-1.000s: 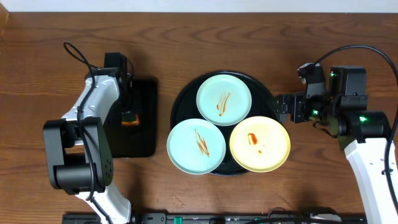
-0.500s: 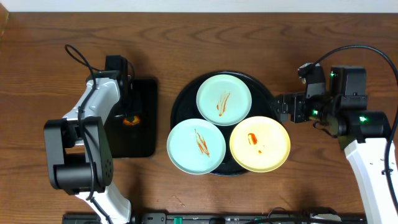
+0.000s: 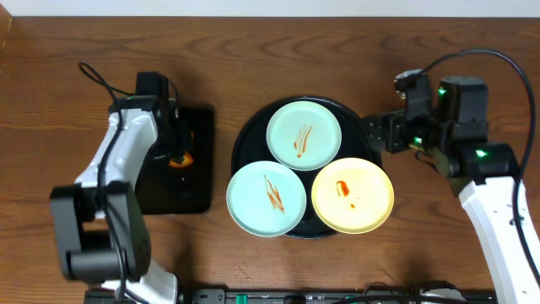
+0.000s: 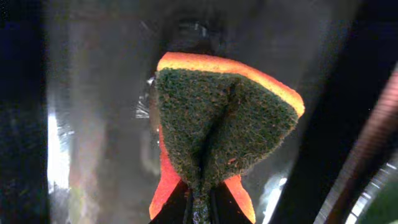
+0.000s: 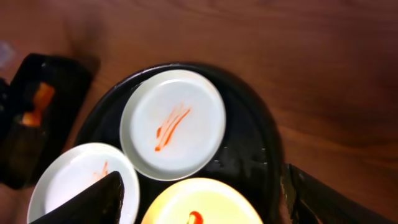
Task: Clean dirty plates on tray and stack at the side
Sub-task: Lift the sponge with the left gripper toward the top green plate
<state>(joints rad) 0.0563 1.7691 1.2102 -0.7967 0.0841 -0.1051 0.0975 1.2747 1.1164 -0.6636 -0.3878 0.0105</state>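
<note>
Three plates lie on the round black tray (image 3: 246, 143). All are streaked with orange-red sauce: a mint one (image 3: 304, 135) at the back, a mint one (image 3: 267, 198) front left, and a yellow one (image 3: 353, 195) front right. My left gripper (image 3: 175, 156) is over the small rectangular tray, shut on an orange sponge (image 4: 221, 124) with a green scouring face, which is pinched into a fold. My right gripper (image 3: 378, 140) hangs open at the round tray's right rim. In its own view the yellow plate (image 5: 205, 205) lies between its spread fingers (image 5: 93, 202).
The small rectangular black tray (image 3: 198, 190) sits left of the round one, under the left arm. Brown wood-grain tabletop (image 3: 253, 59) surrounds both trays. Cables loop off both arms.
The left gripper has shut on the sponge and its arm has shifted slightly. The right arm has moved left and back toward the round tray, with its jaws narrowing a little.
</note>
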